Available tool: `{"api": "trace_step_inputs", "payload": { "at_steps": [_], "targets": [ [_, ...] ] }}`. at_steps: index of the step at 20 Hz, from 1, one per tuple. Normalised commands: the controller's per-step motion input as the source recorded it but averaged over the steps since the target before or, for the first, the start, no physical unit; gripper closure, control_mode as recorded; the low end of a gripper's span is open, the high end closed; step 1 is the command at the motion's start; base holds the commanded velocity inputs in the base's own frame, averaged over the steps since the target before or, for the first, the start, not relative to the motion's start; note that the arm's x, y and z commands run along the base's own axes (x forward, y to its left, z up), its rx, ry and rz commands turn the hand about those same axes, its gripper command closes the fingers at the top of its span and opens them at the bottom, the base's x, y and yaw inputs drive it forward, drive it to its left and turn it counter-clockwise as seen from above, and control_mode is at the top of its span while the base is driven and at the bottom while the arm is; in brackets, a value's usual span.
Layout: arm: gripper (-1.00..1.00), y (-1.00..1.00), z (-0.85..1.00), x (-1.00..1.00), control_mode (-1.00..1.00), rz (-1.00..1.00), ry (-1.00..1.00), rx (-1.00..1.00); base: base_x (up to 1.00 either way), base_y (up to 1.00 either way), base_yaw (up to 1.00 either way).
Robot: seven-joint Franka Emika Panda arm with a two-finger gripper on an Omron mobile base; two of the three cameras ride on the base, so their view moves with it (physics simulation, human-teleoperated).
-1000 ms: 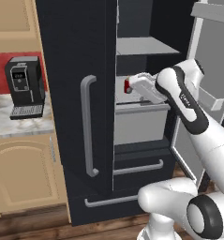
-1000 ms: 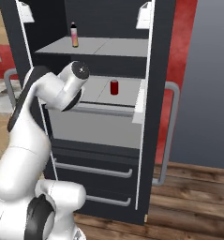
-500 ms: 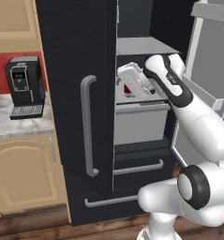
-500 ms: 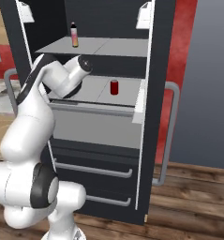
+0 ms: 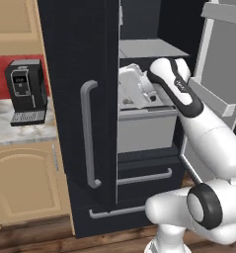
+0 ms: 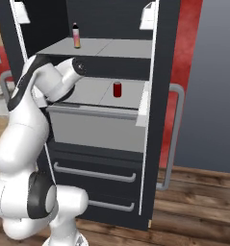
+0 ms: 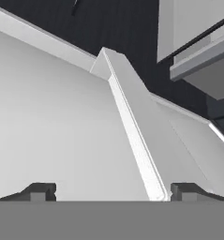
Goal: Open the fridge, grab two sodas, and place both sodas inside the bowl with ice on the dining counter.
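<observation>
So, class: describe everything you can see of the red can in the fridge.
The red can is a small glossy cylinder with a darker top. It stands upright on the grey middle shelf of the open fridge, near its right side. Nothing but the shelf touches it. The bottle stands one shelf higher.

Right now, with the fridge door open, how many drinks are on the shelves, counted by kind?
Red can, on the lower shelf above the grey drawer: 1
Slim bottle with dark cap and pink-orange body, on the upper shelf: 1
Total: 2
</observation>
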Motion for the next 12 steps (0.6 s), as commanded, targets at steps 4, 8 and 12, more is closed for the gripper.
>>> {"api": "trace_step_inputs", "payload": {
  "at_steps": [4,8,12],
  "targets": [
    [-1.0,0.61,0.09,-0.5,-1.0,0.0,0.0,0.05,0.0,0.0,0.0],
    [-1.0,0.83,0.04,-0.21,-1.0,0.0,0.06,0.0,0.0,0.0,0.0],
    [-1.0,0.99,0.0,0.0,-1.0,0.01,0.15,0.0,0.0,0.0,0.0]
  ]
}}
